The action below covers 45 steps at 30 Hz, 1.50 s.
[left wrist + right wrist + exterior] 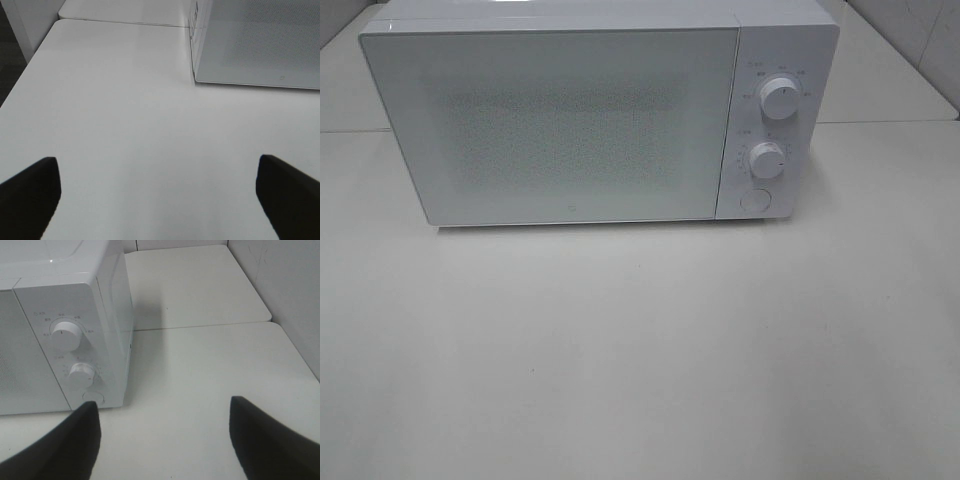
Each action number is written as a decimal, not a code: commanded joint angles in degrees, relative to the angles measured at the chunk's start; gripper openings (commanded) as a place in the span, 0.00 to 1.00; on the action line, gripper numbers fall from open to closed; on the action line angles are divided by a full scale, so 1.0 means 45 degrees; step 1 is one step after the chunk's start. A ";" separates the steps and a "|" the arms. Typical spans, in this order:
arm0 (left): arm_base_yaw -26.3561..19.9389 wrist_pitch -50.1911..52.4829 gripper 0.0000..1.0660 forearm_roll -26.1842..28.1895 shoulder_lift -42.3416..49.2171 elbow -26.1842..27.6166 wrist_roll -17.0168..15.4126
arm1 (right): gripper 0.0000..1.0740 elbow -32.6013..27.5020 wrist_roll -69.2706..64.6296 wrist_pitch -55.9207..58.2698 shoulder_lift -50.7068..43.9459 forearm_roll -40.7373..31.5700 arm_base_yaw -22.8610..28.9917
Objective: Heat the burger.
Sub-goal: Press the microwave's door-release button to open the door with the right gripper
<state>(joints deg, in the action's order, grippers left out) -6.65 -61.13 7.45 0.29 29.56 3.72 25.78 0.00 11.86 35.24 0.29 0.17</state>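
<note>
Exterior high: I see the closed microwave (570, 120) on the table (640, 350). Left gripper (156, 159) and right gripper (164, 402) both gape wide, holding nothing.

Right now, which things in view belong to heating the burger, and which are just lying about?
For the job:
- microwave, door shut
- its upper dial, lower dial and round button
- left gripper and right gripper, both open and empty
- the burger is not in view

Lying about:
- nothing loose shows; only the white table
</note>
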 commanded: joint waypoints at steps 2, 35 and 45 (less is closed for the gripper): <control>0.0038 -0.0013 0.92 -0.0013 0.0140 -0.0013 -0.0089 | 0.56 -0.0357 -0.0076 -0.2139 0.1019 0.0076 -0.0076; 0.0038 -0.0013 0.92 -0.0013 0.0140 -0.0013 -0.0089 | 0.24 -0.1923 -1.5572 -0.8493 0.6786 0.1350 -0.0038; 0.0038 -0.0013 0.92 -0.0013 0.0140 -0.0013 -0.0089 | 0.00 -0.1923 -1.7622 -0.8391 0.6812 0.1375 -0.0038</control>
<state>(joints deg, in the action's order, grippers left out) -6.65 -61.13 7.45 0.29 29.56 3.72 17.13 -78.61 -25.67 65.83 5.90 0.17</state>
